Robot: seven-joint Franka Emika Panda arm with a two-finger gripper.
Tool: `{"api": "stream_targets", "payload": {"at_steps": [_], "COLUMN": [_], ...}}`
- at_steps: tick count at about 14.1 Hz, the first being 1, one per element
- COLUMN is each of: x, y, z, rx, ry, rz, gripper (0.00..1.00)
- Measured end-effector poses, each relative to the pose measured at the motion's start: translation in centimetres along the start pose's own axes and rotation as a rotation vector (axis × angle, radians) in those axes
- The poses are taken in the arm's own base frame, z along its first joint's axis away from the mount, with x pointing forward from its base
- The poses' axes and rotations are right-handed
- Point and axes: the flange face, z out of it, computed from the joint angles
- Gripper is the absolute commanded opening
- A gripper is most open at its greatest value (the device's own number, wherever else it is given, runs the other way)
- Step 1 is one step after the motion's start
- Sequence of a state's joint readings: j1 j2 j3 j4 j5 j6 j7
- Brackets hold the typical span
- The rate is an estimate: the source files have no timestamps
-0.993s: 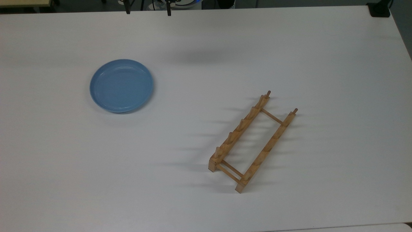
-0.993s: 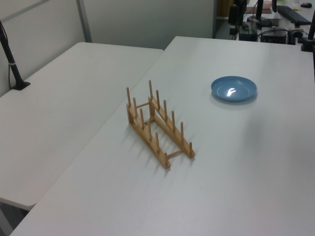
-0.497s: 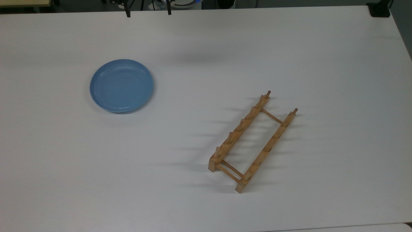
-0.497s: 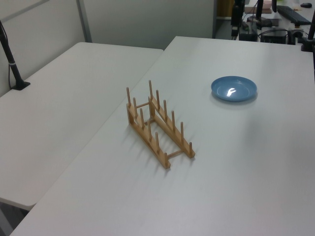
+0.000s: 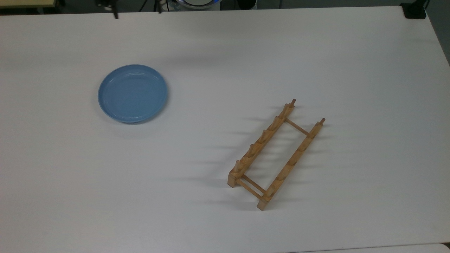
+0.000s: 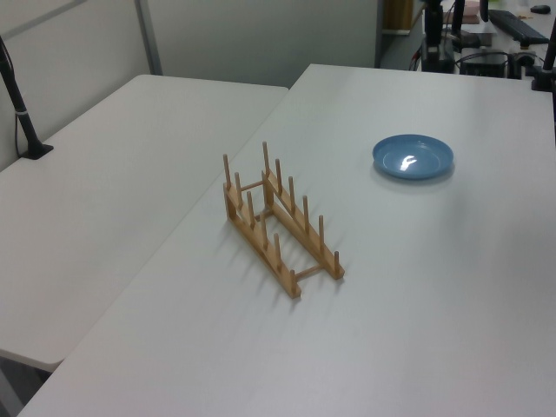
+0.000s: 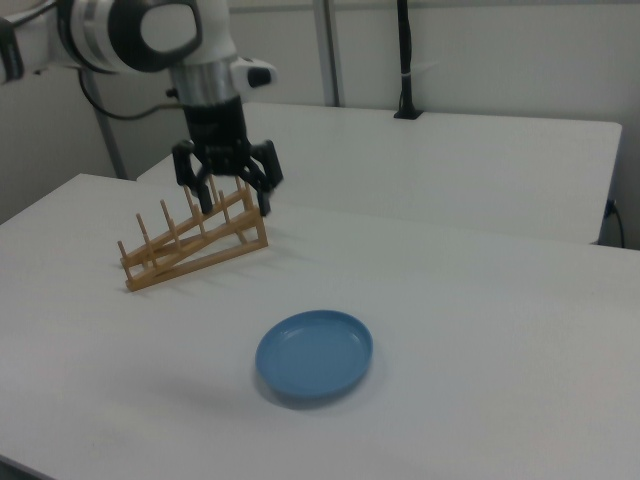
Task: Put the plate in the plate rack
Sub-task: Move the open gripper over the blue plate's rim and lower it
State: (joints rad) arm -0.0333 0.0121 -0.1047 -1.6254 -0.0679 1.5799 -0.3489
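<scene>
- Plate (image 5: 133,93) flat on worktop (image 5: 225,225), well apart from plate rack (image 5: 276,156).
- Gripper (image 7: 230,190) in the air, fingers (image 7: 266,193) spread, holding nothing.
- Black pole (image 7: 404,60) beyond, on adjacent table.

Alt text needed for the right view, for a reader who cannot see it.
A round light-blue plate lies flat on a white table, apart from a small light-brown wooden peg rack behind it. The robot arm's open black two-finger gripper hangs above the table, in front of the rack.
</scene>
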Motion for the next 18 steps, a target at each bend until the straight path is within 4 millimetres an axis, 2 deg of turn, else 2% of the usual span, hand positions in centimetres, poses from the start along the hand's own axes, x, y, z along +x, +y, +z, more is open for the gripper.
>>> {"api": "stream_targets", "payload": {"at_steps": [5,9,12,15,18], "x": [-1.1,-1.4,-1.7,-2.0,-1.4], "y": [5.7,9.3,12.0,14.2,15.0], "z": [6.9,13.5,17.4,21.0,23.8], "rx": [-0.025,-0.025,-0.017,0.023,0.043], "ry": [-0.008,-0.007,-0.022,-0.027,-0.018], "rz": [0.050,0.098,0.141,0.196,0.239], "gripper": [1.00,1.00,1.00,1.00,1.00]}}
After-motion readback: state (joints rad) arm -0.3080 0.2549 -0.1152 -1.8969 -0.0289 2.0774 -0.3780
